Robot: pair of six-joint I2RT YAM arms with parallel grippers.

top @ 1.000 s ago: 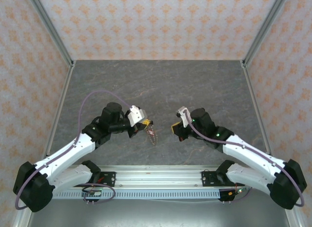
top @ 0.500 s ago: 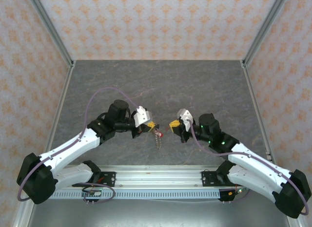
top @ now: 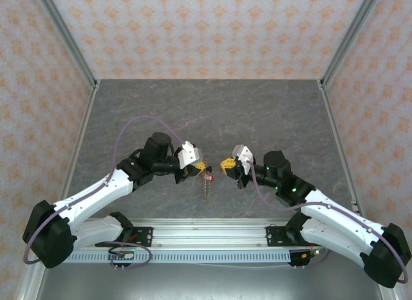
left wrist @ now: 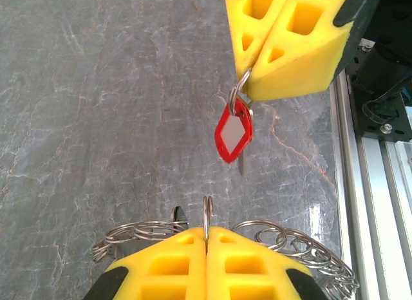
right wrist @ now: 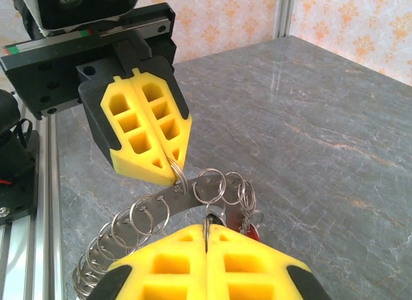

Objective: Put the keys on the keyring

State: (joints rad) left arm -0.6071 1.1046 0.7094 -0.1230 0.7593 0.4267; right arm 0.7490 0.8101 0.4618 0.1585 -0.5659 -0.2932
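The keyring (right wrist: 187, 192) is a curved grey metal strip carrying several small split rings; it hangs off the table between the two arms (top: 206, 186). My left gripper (left wrist: 206, 230) is shut on one of its split rings, and the rest fan out to both sides (left wrist: 145, 232). My right gripper (right wrist: 206, 230) is shut on the small ring of a key with a red tag (left wrist: 233, 129), which dangles under its yellow fingertips (left wrist: 283, 68). In the top view the left gripper (top: 201, 166) and right gripper (top: 226, 163) face each other a finger-width apart, the key (top: 210, 178) between them.
The grey marbled table (top: 206, 113) lies below and beyond the grippers. An aluminium rail (top: 206, 235) runs along the near edge by the arm bases. Patterned walls stand on three sides.
Both arms swung inward and their grippers drew close together. The keyring and the red-tagged key came along, now hanging between the two fingertips. Both grippers stayed shut.
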